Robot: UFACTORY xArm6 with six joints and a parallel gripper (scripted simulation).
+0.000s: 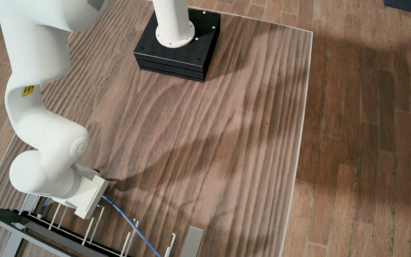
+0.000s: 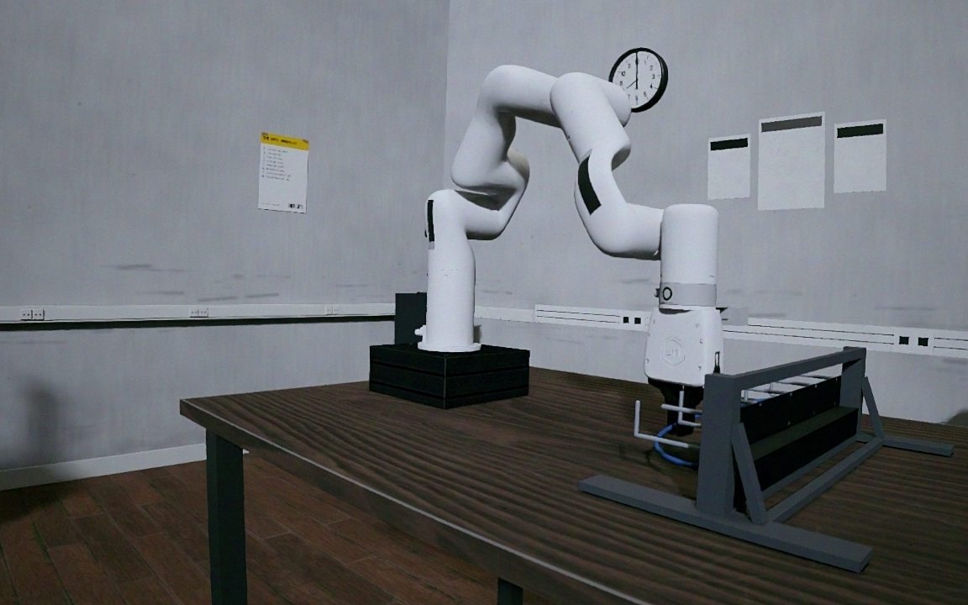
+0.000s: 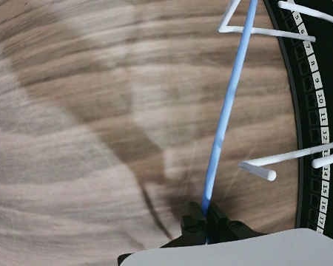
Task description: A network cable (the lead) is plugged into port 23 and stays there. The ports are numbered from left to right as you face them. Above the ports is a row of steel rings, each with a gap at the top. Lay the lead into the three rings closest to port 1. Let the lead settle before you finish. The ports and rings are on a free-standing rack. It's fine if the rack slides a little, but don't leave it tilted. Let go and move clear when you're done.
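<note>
The thin blue network cable [image 3: 231,99] runs in a straight, taut-looking line from the dark fingers of the white arm's gripper [image 3: 206,224] toward the far end of the rack, passing outside the white steel ring near port 13 but inside the one near port 6. In the top view it leaves the gripper and slants across the table toward the rings at the low-numbered end [image 1: 130,233]. The gripper is clenched on the cable, low beside the grey free-standing rack [image 2: 717,421], whose black port strip [image 3: 317,103] shows small numbered labels.

The step in hand appears to be lifting the cable beside the ring row. To do it well, the cable likely needs lifting above the prong tips, shifting toward the panel, then lowering through the gap. Slack matters: a tight pull could strain the plugged end or drag and tip the rack, so moving slowly with a gentle sag seems wise. The rack stands level on the dark wooden table [image 2: 397,451].
</note>
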